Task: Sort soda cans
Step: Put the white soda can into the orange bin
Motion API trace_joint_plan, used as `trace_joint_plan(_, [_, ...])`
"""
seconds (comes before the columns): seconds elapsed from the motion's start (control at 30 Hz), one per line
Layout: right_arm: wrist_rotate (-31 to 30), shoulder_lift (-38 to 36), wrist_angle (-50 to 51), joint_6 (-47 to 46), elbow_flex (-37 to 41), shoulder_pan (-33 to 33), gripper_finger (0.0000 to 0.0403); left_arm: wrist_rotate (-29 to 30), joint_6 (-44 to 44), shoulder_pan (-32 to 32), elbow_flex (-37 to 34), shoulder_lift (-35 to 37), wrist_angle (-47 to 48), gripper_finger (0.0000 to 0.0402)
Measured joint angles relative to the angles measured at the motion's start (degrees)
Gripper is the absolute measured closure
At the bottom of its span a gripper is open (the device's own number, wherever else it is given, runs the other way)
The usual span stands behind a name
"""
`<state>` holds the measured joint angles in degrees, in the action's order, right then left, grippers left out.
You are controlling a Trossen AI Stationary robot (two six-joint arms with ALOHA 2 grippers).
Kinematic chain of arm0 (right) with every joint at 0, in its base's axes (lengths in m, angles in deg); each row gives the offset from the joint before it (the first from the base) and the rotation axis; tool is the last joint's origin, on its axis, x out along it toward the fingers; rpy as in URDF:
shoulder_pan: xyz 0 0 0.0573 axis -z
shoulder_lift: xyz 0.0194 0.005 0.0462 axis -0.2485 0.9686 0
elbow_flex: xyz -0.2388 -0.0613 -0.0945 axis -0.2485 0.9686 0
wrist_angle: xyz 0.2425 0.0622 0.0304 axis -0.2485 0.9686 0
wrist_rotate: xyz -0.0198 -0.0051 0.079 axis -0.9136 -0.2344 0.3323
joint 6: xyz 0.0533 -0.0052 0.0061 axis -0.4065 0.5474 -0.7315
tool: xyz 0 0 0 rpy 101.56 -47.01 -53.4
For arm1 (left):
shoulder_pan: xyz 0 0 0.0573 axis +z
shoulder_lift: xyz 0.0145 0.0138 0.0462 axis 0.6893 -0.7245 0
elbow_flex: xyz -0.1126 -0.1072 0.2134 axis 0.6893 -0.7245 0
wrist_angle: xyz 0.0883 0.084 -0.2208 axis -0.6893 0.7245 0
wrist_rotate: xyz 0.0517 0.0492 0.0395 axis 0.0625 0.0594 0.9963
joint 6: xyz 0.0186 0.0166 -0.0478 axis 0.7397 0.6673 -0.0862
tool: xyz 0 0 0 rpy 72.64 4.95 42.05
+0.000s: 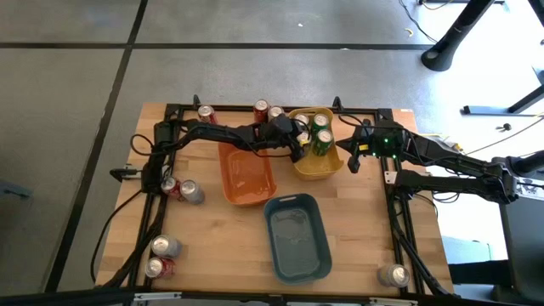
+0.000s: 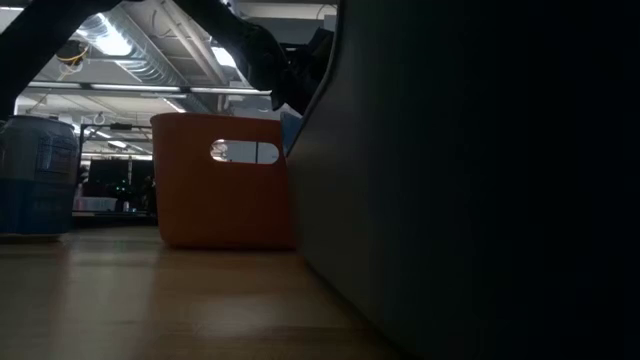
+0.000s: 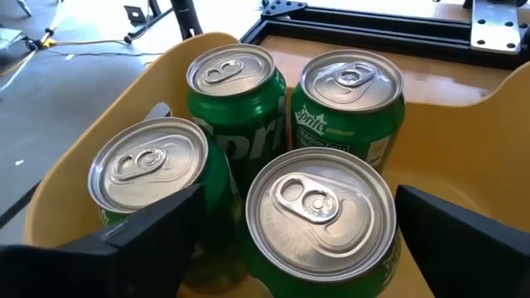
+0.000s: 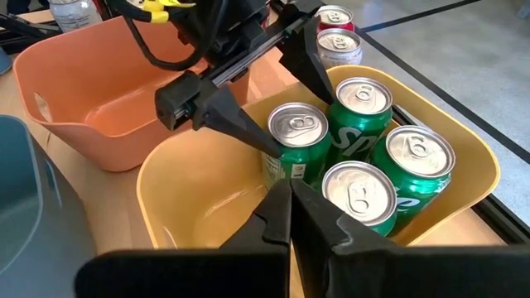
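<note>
Several green soda cans point(image 3: 236, 91) stand upright in the yellow bin point(image 1: 320, 167) at the table's far middle. My left gripper point(image 3: 298, 236) is open above that bin. Its two fingers straddle the green can point(image 4: 296, 141) nearest the orange bin. My right gripper point(image 4: 290, 197) is shut and hovers just off the yellow bin's right side point(image 1: 351, 159), touching nothing. Red cans point(image 1: 262, 110) stand at the far edge. More red and silver cans point(image 1: 180, 189) stand on the left part of the table. My left gripper comes from above and from the table's left. One finger point(image 3: 153, 236) is on each side of the green can's upper wall point(image 3: 273, 265). The can stands upright on the bin floor. I cannot tell whether the fingers touch it.
The orange bin point(image 1: 246, 177) sits just left of the yellow one. The blue-grey bin point(image 1: 297, 238) is nearer, and its dark wall point(image 2: 460, 200) fills the low view. Two cans point(image 1: 160, 257) stand near the near left corner, one silver can point(image 1: 393, 274) near the near right corner.
</note>
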<state>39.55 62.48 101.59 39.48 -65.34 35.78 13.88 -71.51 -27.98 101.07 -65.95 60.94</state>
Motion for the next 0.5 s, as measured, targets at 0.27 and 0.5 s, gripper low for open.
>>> trace_joint_plan(0.27, [0.0, 0.0, 0.0, 0.0, 0.0, 0.0, 0.0398, 0.2, 3.4, -0.4, 0.0, 6.1, 4.3, 0.0017])
trace_joint_plan(0.5, [0.0, 0.0, -0.1, 0.0, 0.0, 0.0, 0.0398, 0.2, 3.5, -1.5, 0.0, 16.2, 13.4, 0.0018])
